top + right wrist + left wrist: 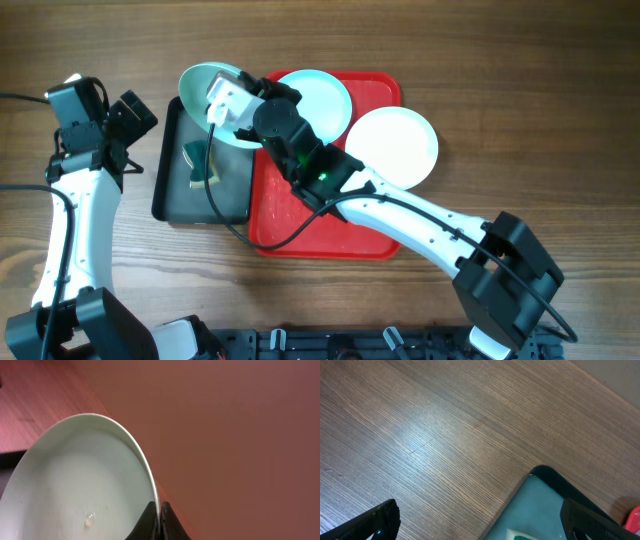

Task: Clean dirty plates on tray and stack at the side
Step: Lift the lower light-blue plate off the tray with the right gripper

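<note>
"How far along?"

"Early, I'd say. The right gripper [160,520] pinches a pale blue plate [203,85] by its rim over the dark pan [172,190], ten o'clock of the red tray [300,225]. The left gripper [130,135] gapes empty. The second blue plate [318,100] and the white plate [392,145] wait; nothing is stacked."

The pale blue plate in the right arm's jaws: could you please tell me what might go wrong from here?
1. The right jaws pinch the pale blue plate only at its thin rim, so it could pivot or slip, possibly onto the dark pan partly below.
2. What looks like a droplet sits on it; tilting might spill it.
3. The right arm crosses the red tray, so it might knock the second blue plate.
</note>
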Controlling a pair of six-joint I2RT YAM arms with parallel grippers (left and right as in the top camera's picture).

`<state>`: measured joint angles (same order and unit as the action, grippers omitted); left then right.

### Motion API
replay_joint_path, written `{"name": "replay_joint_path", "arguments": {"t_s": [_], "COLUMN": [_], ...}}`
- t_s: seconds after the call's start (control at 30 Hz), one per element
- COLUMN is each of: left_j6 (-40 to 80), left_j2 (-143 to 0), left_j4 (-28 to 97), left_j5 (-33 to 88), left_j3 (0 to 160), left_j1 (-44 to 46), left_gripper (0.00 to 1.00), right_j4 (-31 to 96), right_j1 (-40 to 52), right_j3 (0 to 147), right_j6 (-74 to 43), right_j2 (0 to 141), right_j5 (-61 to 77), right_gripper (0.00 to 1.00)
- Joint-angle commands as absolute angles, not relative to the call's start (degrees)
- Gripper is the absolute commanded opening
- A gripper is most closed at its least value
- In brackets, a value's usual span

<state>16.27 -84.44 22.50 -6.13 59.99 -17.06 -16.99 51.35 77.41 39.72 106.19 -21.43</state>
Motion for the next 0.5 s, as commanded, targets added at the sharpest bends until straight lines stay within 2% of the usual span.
{"name": "replay_joint_path", "arguments": {"t_s": [0.0,0.13,0.47], "left_j6": [16.99,16.99,16.99], "left_j2": [-83.9,-83.9,-83.9], "left_j4": [22.33,22.33,22.33], "left_j5": [-5.82,-5.82,-5.82], "left_j3": [61.08,61.1,61.08], "left_j1": [-17.21,-17.21,-17.21], "left_gripper": [1.0,1.0,1.0], "right_j4": [-18.26,-18.57,-18.85], "right_j1": [53.19,54.76,55.11], "right_j3": [78.48,78.48,78.48], "right_j6": [53.25,60.27,59.86], "right_j2": [106.67,106.67,106.69], "right_j5": [-17.87,-17.87,-17.37], "right_gripper": [0.04,0.04,0.04]}}
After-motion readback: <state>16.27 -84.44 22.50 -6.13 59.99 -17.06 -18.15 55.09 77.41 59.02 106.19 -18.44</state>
